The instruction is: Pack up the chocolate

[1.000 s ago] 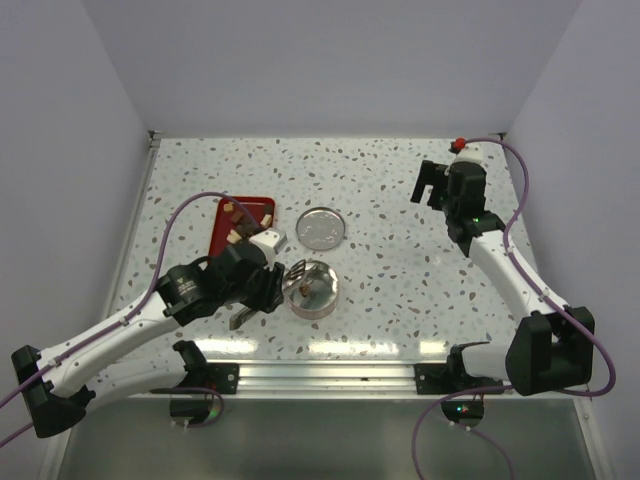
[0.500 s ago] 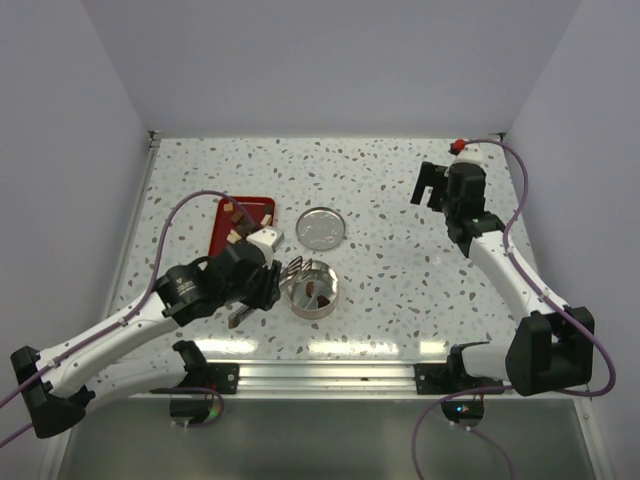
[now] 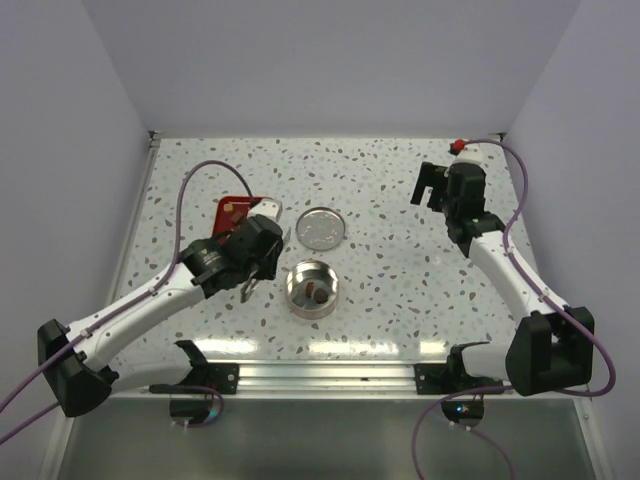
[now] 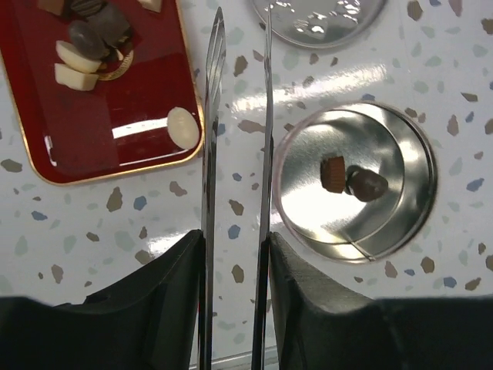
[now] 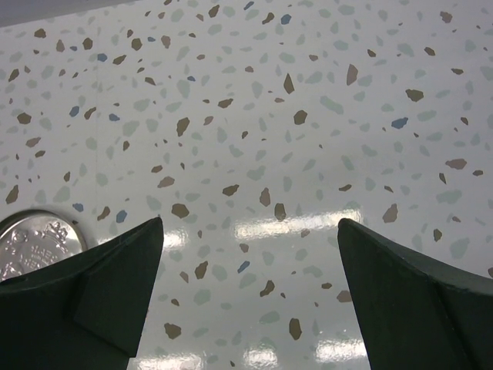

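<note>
Left gripper (image 4: 235, 239) holds empty tweezers (image 4: 209, 154) between the red tray (image 4: 115, 154) and the tin (image 4: 316, 223); chocolate (image 4: 333, 173) lies in both.

The left gripper's black fingers are narrowed onto the tweezers, whose two thin blades run almost parallel with a slim gap and nothing between them. In the left wrist view the round tin stands just right of the blades, with one brown chunk and one darker chunk side by side near its middle. The other chocolate is on the tray left of the blades. Dark and cream pieces cluster at its far end, and one cream piece lies at the tray's edge, just beside the left blade. The lid (image 4: 320, 15) lies beyond the tin. The right gripper (image 5: 250, 223) is spread wide and empty above bare tabletop (image 5: 254, 116), well apart from the chocolate.
</note>
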